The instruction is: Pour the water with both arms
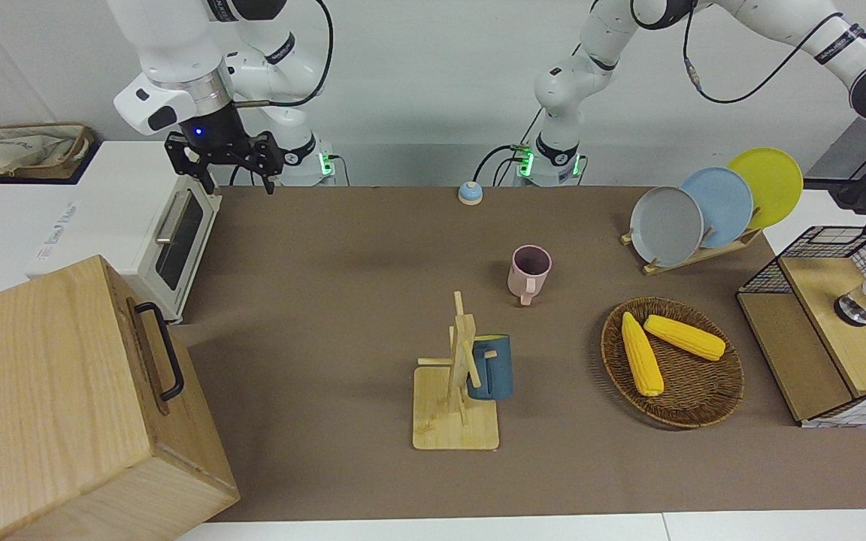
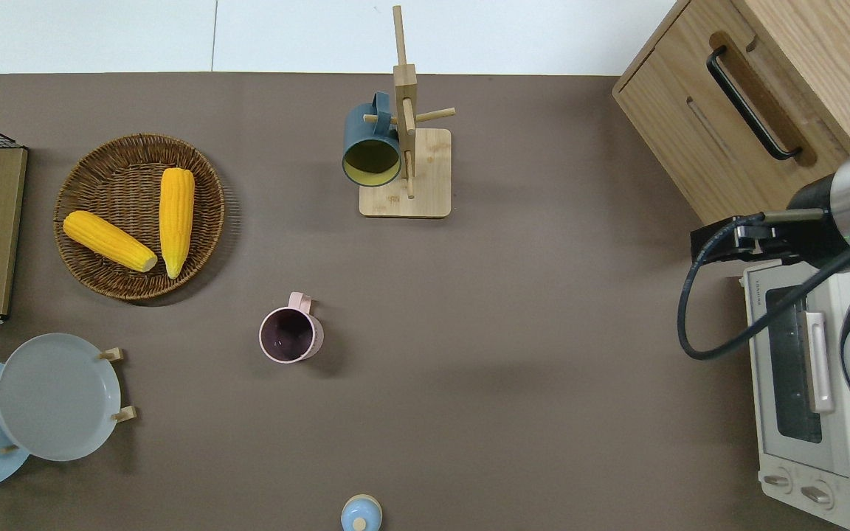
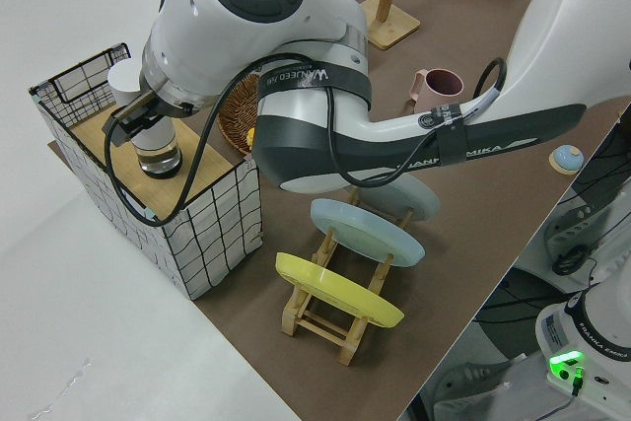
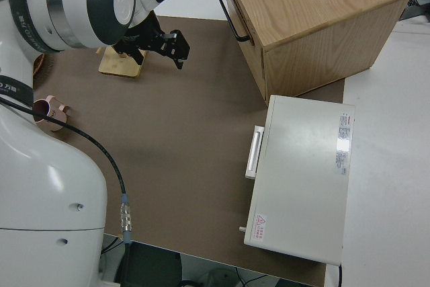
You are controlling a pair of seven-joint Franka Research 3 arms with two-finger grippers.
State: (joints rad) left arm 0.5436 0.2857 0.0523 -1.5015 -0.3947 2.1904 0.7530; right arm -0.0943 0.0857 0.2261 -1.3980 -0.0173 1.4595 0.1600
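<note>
On ribbed woven basket point(image 1: 692, 402), two bumpy tapered corn cobs point(image 1: 640, 354) lie.

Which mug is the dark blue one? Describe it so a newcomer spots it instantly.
Find the wooden mug rack on the table's edge farthest from the robots. The blue mug hangs on one of its pegs, showing a yellow inside. The only other mug, the pink mug, stands alone on the table.
</note>
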